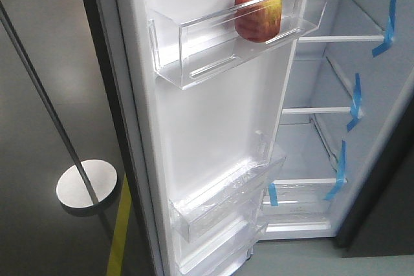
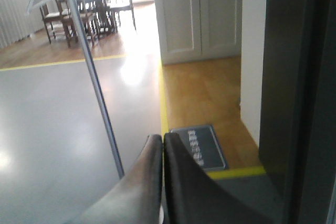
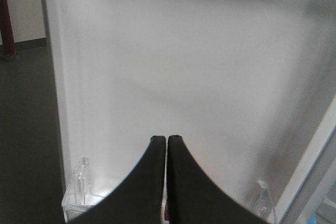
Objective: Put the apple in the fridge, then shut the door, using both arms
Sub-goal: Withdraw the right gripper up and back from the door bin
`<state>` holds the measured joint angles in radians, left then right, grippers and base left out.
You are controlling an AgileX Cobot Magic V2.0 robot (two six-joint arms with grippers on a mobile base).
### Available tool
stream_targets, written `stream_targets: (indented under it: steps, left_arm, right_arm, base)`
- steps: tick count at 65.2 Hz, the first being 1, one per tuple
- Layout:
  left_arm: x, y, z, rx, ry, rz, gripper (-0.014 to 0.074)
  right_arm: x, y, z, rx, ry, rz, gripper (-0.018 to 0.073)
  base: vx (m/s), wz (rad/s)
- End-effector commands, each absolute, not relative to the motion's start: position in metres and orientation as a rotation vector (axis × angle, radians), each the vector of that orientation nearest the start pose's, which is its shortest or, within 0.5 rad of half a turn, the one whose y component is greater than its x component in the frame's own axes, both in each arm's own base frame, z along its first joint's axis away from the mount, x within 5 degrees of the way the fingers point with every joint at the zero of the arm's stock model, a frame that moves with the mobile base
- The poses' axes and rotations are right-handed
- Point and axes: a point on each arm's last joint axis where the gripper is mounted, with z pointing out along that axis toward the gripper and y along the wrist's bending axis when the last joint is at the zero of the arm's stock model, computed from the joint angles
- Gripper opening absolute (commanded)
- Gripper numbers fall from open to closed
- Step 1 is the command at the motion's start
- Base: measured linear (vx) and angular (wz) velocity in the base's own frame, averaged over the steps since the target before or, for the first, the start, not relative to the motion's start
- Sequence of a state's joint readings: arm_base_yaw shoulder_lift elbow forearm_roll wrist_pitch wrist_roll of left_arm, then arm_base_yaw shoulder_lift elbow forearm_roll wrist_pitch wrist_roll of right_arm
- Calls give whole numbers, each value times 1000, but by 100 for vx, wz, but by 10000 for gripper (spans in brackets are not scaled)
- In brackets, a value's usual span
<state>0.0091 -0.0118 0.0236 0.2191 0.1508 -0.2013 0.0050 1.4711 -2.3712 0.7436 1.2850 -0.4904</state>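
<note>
Fruit came first: the apple [image 1: 257, 12] sat in the upper clear bin [image 1: 194, 50] of the door [image 1: 213, 127], behind the bin's front wall, which we judged would keep it from rolling when the door swung. The door stood wide, the fridge [image 1: 323, 75] interior bare beside it. Our right gripper [image 3: 167, 141] faced the door's white inner panel, fingers pressed together on nothing. Our left gripper [image 2: 163, 139], likewise closed and empty, hung near a dark panel, probably the door's outer face, well placed for pushing.
</note>
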Motion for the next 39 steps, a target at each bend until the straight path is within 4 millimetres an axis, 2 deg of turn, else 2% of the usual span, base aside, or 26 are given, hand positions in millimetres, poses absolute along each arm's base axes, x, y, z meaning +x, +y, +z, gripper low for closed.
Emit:
stream_targets:
  steps: [1, 8, 16, 19, 24, 33, 39]
  left_arm:
    - [54, 1, 210, -7, 1487, 3, -6]
    - [54, 0, 212, -1, 1469, 4, -6]
    - [53, -1, 218, -4, 1403, -21, -6]
    - [53, -1, 220, -19, 1384, -42, -6]
    - [52, -1, 223, -66, 1355, -96, -6]
    - [51, 1, 229, -170, 1291, -213, -6]
    - [50, 2, 231, -235, 1261, -284, -6]
  right_arm:
    - [176, 59, 626, -674, 1564, 450, -4]
    - [176, 57, 625, -605, 1603, 477, -4]
    - [169, 57, 628, -633, 1578, 442, -4]
    - [170, 55, 627, -629, 1586, 405, -4]
    - [175, 53, 621, -553, 1650, 453, -4]
    - [181, 58, 593, -622, 1733, 516, -4]
    - [176, 57, 574, -607, 1731, 519, -3]
  base:
    - [0, 0]
    - [0, 0]
    - [0, 0]
    - [0, 0]
    - [0, 0]
    - [0, 0]
    - [0, 0]
